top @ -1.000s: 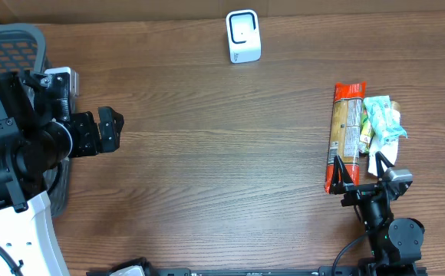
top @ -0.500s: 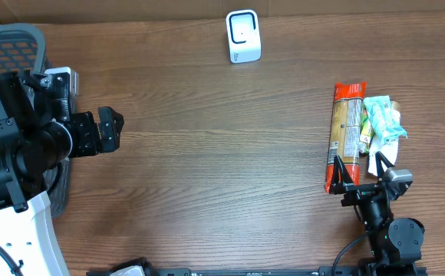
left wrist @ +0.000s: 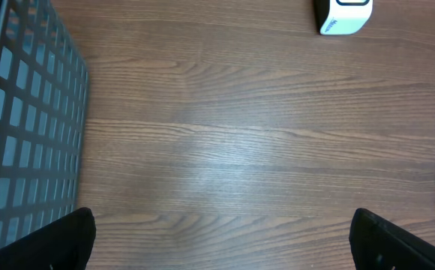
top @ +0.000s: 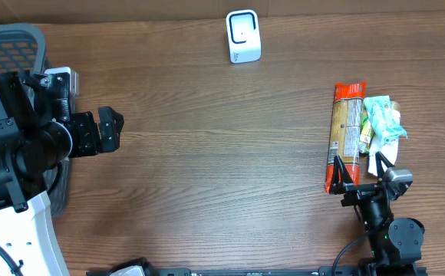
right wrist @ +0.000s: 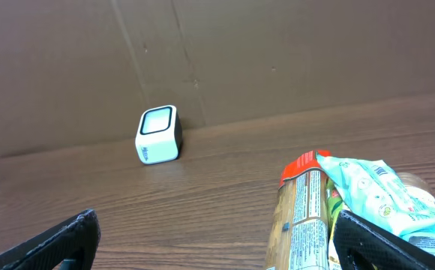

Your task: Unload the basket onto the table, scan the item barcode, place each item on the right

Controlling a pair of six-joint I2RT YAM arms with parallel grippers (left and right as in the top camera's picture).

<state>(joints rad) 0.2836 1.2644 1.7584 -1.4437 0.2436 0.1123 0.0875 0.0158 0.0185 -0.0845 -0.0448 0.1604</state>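
— Brown wood-grain counter (top: 207, 176) fills the overhead view, and the right wrist view shows a cardboard wall (right wrist: 292, 45) rising behind it. What sits at the far left?

— A grey mesh basket (top: 8, 37), partly hidden under the left arm. Just to its right, the left claw (top: 112, 130) hangs over bare wood with its fingers spread wide and nothing between them.

— Does its own camera agree?

— Yes. The black fingertips (left wrist: 67, 240) sit in the two bottom corners, far apart, with only wood grain between them. The basket's wall runs down the left edge.

— And further right?

— A small white scanner (top: 243, 36) stands upright at the back edge of the counter, near the middle and well apart from both claws. Its face carries a dark rounded outline.

— Where is the item?

— On the right side. A long packet (top: 346, 134) with orange ends lies flat, running front to back. A crumpled green-and-white packet (top: 382, 121) rests against its right side.

— And the right claw?

— The right claw (top: 360, 170) sits at the near end of those packets, its fingers spread wide and gripping nothing. Seen from overhead, one fingertip overlaps the long packet's near end. I cannot tell whether it touches.
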